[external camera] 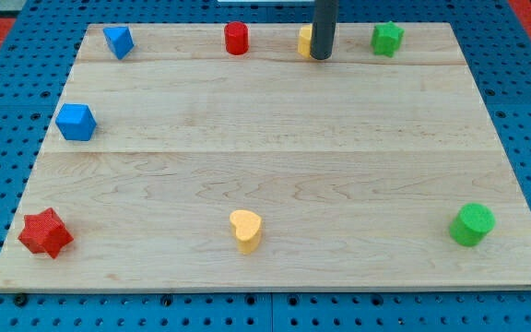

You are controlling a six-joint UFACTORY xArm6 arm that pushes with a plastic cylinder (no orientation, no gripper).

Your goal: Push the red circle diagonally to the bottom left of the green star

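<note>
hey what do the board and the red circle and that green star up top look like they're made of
The board looks like pale wood: grain lines and plank seams show, with a smooth finish. The red circle and green star look like matte plastic, uniformly coloured with no grain; painted wood can't be ruled out. My tip sits between them, beside a yellow block.

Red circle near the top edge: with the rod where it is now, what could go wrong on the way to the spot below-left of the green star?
1. My tip rests against a yellow block, which lies between the red circle and the green star. Pushing the circle straight toward the view's right would probably hit it.
2. All three sit near the board's top edge; a glancing push could send the circle off the board.
3. Overshooting could nudge the star.
</note>
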